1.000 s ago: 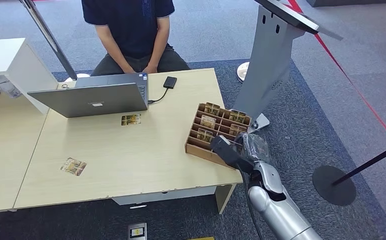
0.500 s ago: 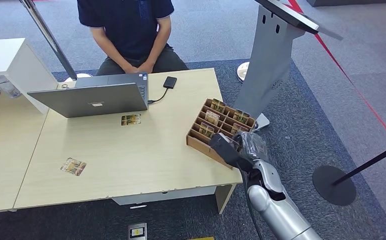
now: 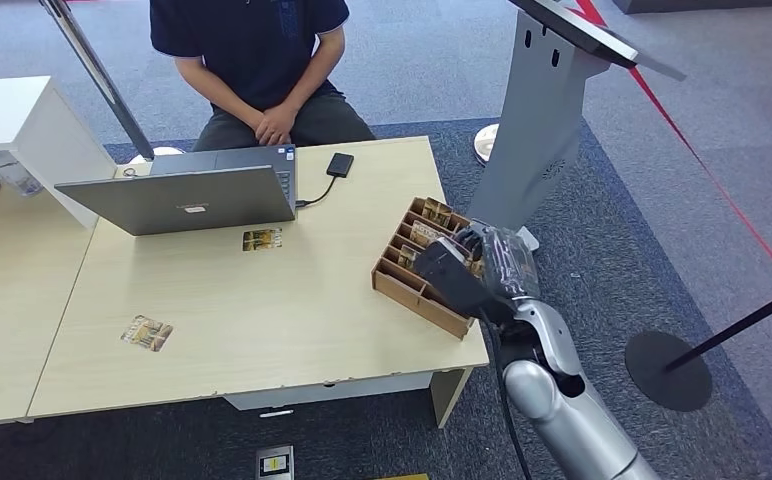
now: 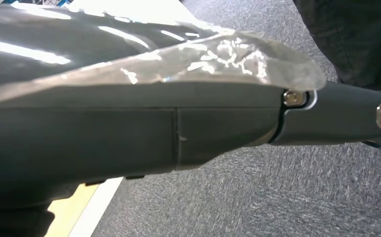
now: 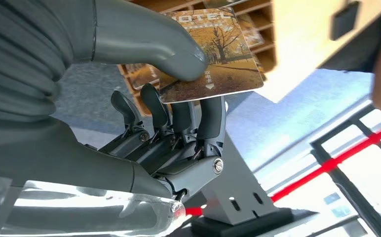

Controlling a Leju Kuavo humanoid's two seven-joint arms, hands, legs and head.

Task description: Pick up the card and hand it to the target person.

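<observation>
Silver-armed right hand (image 5: 144,98) pinches a brown autumn-tree hotel card (image 5: 213,54) between thumb and fingers, just above the compartmented wooden card tray (image 3: 402,285).

The card (image 5: 213,59) pinched in the right hand (image 5: 144,103) bore the word "HOTEL" in pale capitals along one edge, its first letter partly under the thumb. Near the opposite edge the card carried a short line of small white characters beside a small arrow, too fine to read. The laptop (image 3: 187,195) on the bench (image 3: 262,320) had a small pale logo on its lid, and a blue sticker sat at one corner; neither could be read.
</observation>
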